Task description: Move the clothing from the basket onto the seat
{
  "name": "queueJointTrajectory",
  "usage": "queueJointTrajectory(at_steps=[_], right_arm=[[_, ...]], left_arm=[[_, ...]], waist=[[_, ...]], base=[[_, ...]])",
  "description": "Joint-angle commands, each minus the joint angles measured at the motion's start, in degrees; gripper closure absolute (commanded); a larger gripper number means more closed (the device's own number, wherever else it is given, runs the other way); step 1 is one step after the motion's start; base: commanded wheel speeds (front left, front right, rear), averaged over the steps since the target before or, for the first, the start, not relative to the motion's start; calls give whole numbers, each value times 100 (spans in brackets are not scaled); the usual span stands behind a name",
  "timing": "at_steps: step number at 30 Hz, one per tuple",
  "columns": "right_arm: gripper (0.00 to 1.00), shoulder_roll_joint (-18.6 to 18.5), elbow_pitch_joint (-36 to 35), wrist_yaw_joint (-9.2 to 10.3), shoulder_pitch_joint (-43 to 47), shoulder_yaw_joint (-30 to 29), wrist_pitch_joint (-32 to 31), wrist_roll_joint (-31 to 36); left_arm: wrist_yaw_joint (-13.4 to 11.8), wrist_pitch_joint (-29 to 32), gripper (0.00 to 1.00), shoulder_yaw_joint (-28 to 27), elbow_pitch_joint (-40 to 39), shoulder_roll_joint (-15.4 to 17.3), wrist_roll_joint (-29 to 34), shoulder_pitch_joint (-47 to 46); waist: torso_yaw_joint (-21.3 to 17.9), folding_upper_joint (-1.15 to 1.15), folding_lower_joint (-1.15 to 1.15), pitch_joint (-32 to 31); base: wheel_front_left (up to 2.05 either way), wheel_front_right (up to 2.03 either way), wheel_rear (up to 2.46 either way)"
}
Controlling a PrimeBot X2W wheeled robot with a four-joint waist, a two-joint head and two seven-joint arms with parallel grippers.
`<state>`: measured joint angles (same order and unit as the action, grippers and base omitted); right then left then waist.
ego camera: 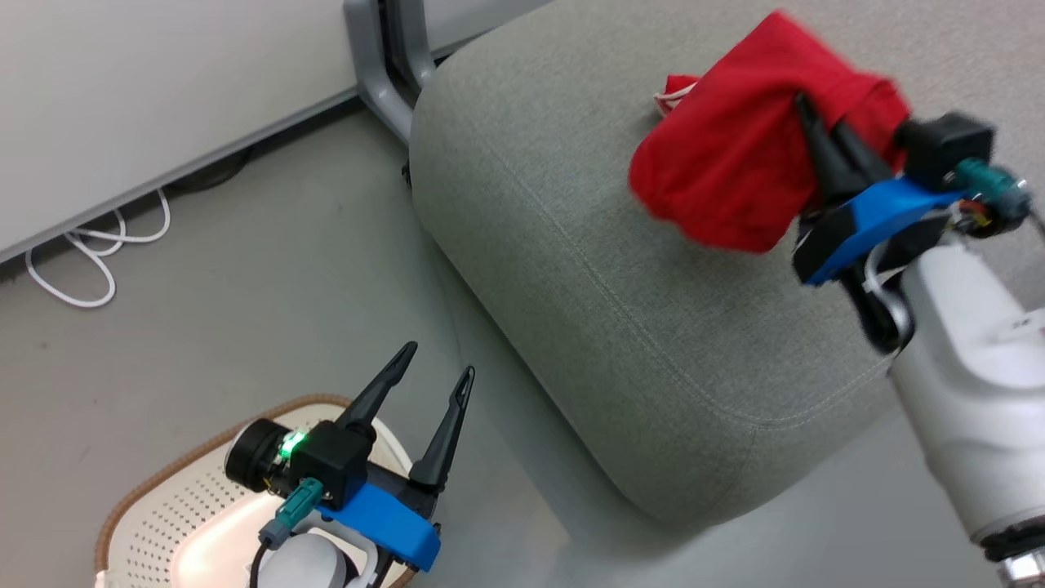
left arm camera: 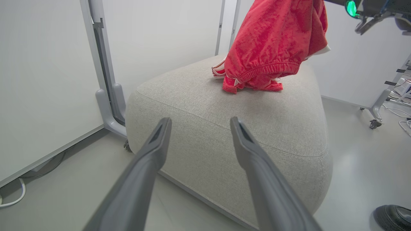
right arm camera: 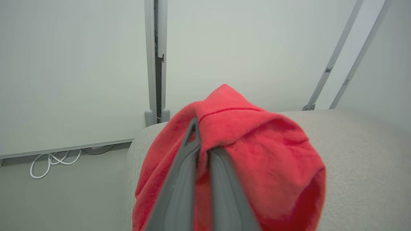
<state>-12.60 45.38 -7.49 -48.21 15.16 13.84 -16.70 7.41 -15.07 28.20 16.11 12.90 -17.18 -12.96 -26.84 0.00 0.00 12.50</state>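
In the head view, the right gripper point(ego camera: 819, 122) sits at the upper right with its two dark fingers pressed together on a red garment point(ego camera: 727, 163), which hangs bunched above the far part of the grey seat point(ego camera: 588, 269); at the lower left the left gripper point(ego camera: 439, 359) has its fingers spread apart and holds nothing, above the corner of the basket point(ego camera: 204, 445); the part of the basket that shows is pale with no red in it, though the arm hides much of it; in the left wrist view the spread fingers frame the near edge of the seat, and at the upper middle the garment dangles with its elastic hem just over a second red piece point(left arm camera: 253, 86) with white trim that lies on the cushion; a dark shoe point(left arm camera: 393, 215) shows at the lower right; in the right wrist view the closed fingers rise from the bottom edge into the red fabric, with the seat behind it at the right; the task looks nearly done: one piece rests on the seat, and what is left is to lower and release the held one, then check the basket
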Motion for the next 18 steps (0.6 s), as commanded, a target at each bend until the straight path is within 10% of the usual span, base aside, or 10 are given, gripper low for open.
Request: queueJointTrajectory(at_steps=[1, 12, 18], right_arm=[[100, -58, -19, -1, -198, -81, -21, -53], [100, -1383, -176, -1, -1853, -1491, -243, -441], [100, -1482, -12, -1, -2007, -2172, -178, -331]], left_arm=[[7, -15, 0, 1, -54, 62, 36, -131], [7, -12, 0, 191, -646, 599, 313, -949], [-37, 21, 0, 106, -994, 775, 433, -1279]], waist=[[220, 0, 0, 357], [866, 0, 0, 2011], [1046, 0, 0, 2683]], base=[[0, 0, 0], [0, 0, 0], [0, 0, 0]])
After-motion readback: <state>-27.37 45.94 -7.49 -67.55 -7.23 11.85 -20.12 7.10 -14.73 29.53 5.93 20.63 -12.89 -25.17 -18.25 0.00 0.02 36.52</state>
